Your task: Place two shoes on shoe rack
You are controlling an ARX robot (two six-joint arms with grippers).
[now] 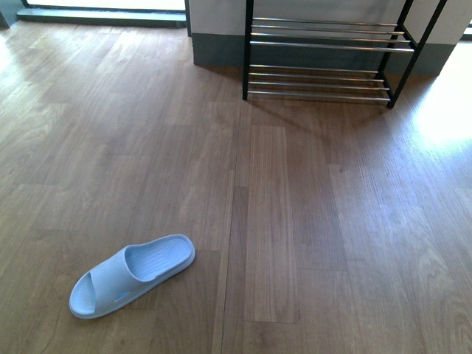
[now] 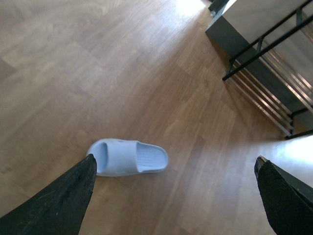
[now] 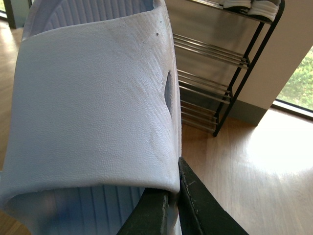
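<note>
One light blue slide sandal (image 1: 133, 274) lies flat on the wooden floor at the near left, also seen in the left wrist view (image 2: 128, 157). My left gripper (image 2: 175, 160) hovers above the floor, open wide and empty, one black fingertip (image 2: 88, 166) just beside that sandal's toe end. A second light blue slide sandal (image 3: 93, 98) fills the right wrist view, where my right gripper (image 3: 173, 191) is shut on the edge of its strap. The shoe rack (image 1: 321, 55), black-framed with chrome bars, stands against the far wall (image 3: 215, 83) (image 2: 274, 73). Neither arm shows in the front view.
A pair of white-soled shoes (image 3: 252, 6) sits on an upper shelf of the rack. A grey wall base (image 1: 214, 51) runs behind it. Sunlight falls on the floor (image 1: 446, 110) right of the rack, near a window (image 3: 298, 78).
</note>
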